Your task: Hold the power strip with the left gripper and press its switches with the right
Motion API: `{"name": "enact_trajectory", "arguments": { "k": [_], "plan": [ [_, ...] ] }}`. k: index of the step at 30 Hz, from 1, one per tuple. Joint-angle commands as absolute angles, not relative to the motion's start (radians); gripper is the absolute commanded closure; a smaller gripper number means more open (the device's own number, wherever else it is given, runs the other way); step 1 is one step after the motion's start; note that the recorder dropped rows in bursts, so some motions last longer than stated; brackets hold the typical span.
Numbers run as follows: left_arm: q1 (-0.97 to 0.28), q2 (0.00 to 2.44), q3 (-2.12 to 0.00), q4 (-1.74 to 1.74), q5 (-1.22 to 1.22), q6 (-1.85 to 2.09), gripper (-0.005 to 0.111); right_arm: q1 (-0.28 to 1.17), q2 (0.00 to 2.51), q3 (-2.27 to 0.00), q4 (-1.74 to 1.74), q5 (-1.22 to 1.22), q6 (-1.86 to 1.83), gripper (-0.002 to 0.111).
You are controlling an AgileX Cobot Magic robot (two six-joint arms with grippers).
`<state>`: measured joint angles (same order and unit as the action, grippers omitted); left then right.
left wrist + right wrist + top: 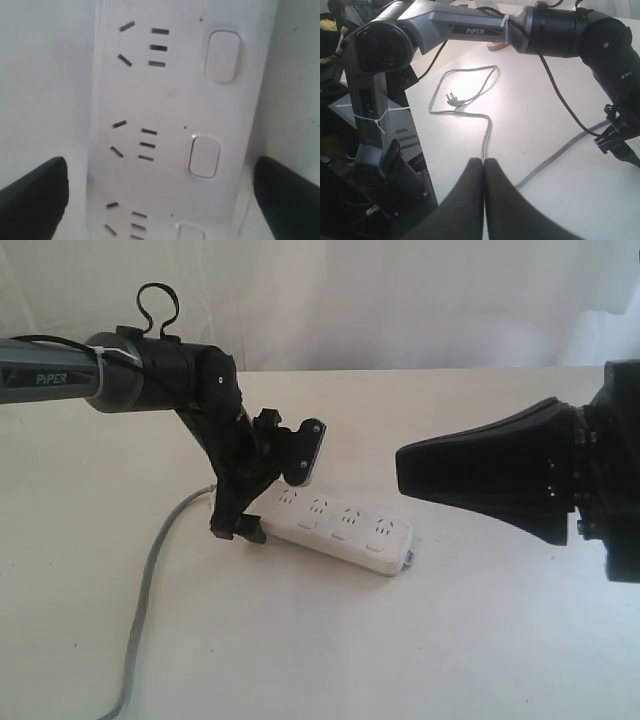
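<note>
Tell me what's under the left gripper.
The power strip lies under the left gripper, between its open fingers. Two switches show fully, a third partly; the gripper hides the strip's cord end.

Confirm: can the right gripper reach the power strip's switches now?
Probably yes. The right gripper, shut, hangs well away from the free end of the power strip, but the left gripper straddles only its other end, leaving three switches uncovered.

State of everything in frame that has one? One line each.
Left tool: open, astride the power strip.
Right tool: shut, empty, short of the strip.
Power strip: flat on table.
Plug: unplugged, lying on table.
Switches: untouched, on or off unclear.
</note>
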<state>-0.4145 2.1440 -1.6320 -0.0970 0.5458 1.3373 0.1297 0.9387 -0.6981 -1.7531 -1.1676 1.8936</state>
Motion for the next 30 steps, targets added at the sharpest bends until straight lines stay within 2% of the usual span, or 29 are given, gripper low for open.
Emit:
{"name": "enact_trajectory", "arguments": {
  "k": [1,18,30],
  "plan": [
    [-0.419,2.183,-1.629,-0.143,0.541,1.424,0.002,0.132,0.938,-0.695,-1.744,-1.177,1.89,0.108],
    [-0.419,2.236,-1.628,-0.306,0.555,1.516,0.002,0.132,0.938,-0.695,-1.744,-1.201,1.89,0.108],
    [-0.419,2.32,-1.628,-0.211,0.609,1.391,0.002,0.132,0.938,-0.695,-1.744,-1.211,1.89,0.108]
  ]
}}
